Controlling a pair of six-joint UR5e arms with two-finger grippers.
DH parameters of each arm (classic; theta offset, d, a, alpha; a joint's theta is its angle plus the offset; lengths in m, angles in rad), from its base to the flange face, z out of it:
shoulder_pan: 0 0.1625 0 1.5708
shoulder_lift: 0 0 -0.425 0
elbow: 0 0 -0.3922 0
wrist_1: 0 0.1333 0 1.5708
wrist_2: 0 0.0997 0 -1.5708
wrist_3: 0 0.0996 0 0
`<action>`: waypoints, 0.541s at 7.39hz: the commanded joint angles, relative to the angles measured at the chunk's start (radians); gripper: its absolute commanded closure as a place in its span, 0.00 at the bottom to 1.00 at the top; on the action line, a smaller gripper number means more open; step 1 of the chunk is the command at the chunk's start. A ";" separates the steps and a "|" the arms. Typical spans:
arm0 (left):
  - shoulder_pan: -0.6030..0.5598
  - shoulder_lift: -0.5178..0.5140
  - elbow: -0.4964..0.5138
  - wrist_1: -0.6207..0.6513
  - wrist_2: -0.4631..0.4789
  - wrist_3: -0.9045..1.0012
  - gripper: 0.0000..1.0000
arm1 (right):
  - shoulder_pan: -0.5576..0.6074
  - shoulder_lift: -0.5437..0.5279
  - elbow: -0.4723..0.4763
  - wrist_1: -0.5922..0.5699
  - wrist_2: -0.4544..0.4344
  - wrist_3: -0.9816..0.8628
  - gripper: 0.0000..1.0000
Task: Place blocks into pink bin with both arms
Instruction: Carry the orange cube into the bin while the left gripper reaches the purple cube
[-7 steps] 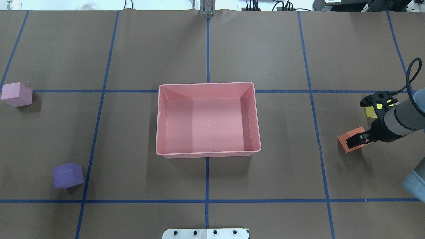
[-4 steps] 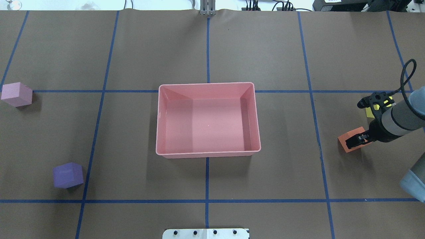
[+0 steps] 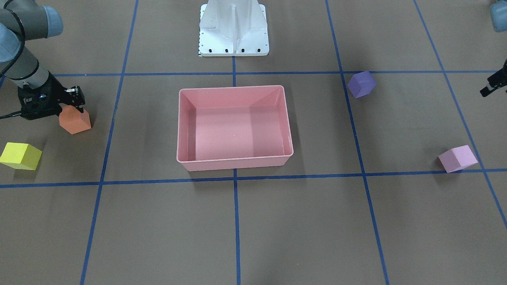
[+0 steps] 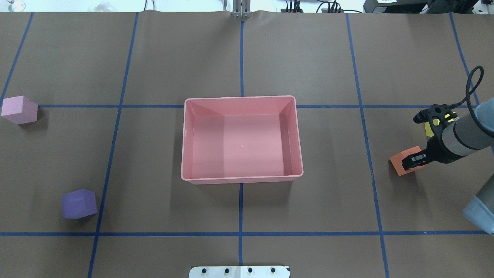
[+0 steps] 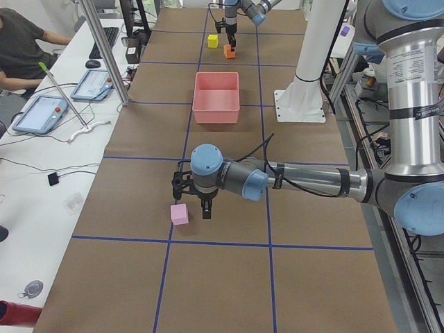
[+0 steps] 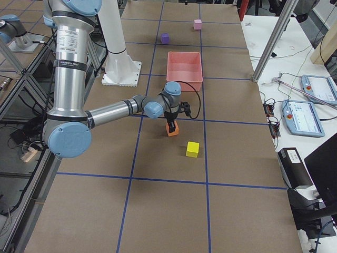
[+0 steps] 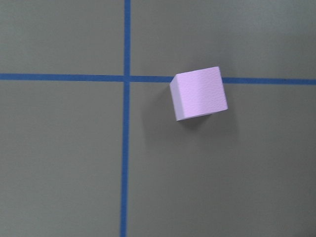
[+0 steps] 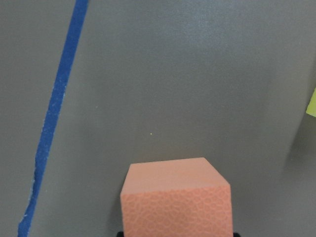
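My right gripper (image 4: 411,161) is shut on the orange block (image 4: 397,163), at the table's right side; the block fills the bottom of the right wrist view (image 8: 176,197). The yellow block (image 3: 20,155) lies just beyond it, partly hidden by the wrist in the overhead view. The pink bin (image 4: 241,178) stands empty at the centre. The purple block (image 4: 79,203) and the pale pink-lilac block (image 4: 19,109) lie at the left. My left gripper (image 3: 492,85) hovers near the pink-lilac block (image 7: 199,93), wide open.
The brown table cover carries a grid of blue tape lines (image 4: 241,54). The white pedestal base (image 3: 233,27) stands at the robot's side of the bin. Operators' tablets and cables lie on a side bench (image 5: 41,114).
My right gripper has shifted a little to the left, toward the bin, with the orange block in it. The other blocks and the bin have not moved.
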 commanded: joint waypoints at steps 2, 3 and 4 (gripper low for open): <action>0.268 -0.002 -0.145 -0.090 0.015 -0.582 0.00 | 0.033 0.175 0.047 -0.013 0.045 0.267 1.00; 0.360 -0.017 -0.161 -0.091 0.063 -0.674 0.00 | 0.032 0.286 0.046 -0.075 0.047 0.370 1.00; 0.462 -0.060 -0.164 -0.091 0.133 -0.791 0.00 | 0.024 0.463 0.035 -0.237 0.044 0.450 1.00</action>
